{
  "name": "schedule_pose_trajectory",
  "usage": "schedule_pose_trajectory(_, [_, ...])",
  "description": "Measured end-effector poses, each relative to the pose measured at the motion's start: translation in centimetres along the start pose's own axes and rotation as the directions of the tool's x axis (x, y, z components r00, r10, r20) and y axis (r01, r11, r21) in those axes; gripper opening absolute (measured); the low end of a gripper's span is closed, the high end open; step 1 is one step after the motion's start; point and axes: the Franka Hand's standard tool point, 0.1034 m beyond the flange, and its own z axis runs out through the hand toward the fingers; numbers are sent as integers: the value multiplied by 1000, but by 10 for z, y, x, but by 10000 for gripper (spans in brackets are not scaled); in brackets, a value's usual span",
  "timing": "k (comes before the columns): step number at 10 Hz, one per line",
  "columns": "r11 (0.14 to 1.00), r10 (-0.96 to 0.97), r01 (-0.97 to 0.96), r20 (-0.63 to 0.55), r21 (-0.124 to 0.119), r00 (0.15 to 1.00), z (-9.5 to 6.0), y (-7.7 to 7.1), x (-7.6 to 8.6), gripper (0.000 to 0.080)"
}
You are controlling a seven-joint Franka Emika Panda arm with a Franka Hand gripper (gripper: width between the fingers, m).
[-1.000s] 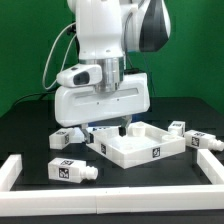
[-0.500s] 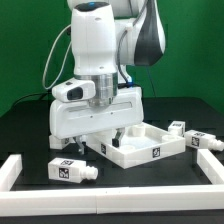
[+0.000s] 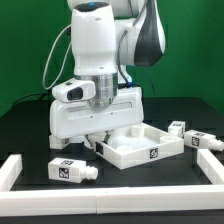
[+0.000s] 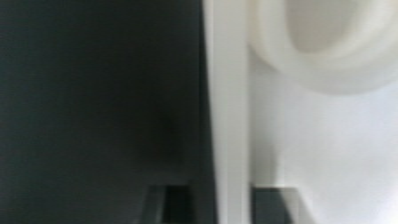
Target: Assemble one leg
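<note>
My gripper [image 3: 108,137] is low over the left rim of the large white tray-like panel [image 3: 150,150]. In the wrist view the gripper [image 4: 226,206] has one dark fingertip [image 4: 175,206] over the black table and the other on the panel's side. The panel's wall [image 4: 231,120] stands between them, with a small gap on the table side. The jaws are nearly closed and still closing. One leg [image 3: 72,171] lies loose at the front left. Another leg [image 3: 60,140] lies partly hidden behind the hand. Two more legs [image 3: 177,127] [image 3: 204,141] lie to the exterior view's right of the panel.
A white raised border [image 3: 110,199] runs along the front of the black table and up both sides [image 3: 10,170]. A green backdrop is behind the arm. A white cable hangs at the arm's left.
The hand moved slightly to the exterior view's left and down over the panel's left rim, then sank a little lower. The panel has shifted slightly left; the legs have not moved.
</note>
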Motion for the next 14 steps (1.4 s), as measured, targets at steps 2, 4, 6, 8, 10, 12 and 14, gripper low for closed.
schedule_pose_trajectory(2, [993,116,-116,-13,-7,993,-4,4,5,51])
schedule_pose_trajectory(4, [937,349,-349,-22,-2,937,-8,-5,23,51])
schedule_pose_trajectory(6, [912,409,-409,-1,11,912,-7,-12,39,51])
schedule_pose_trajectory(8, [914,406,-406,3,13,914,-5,-11,42,51])
schedule_pose_trajectory(10, [914,406,-406,4,13,914,-4,-11,42,51])
schedule_pose_trajectory(12, [914,406,-406,7,14,914,-4,-11,42,51])
schedule_pose_trajectory(14, [916,399,-400,17,26,917,1,-3,69,51])
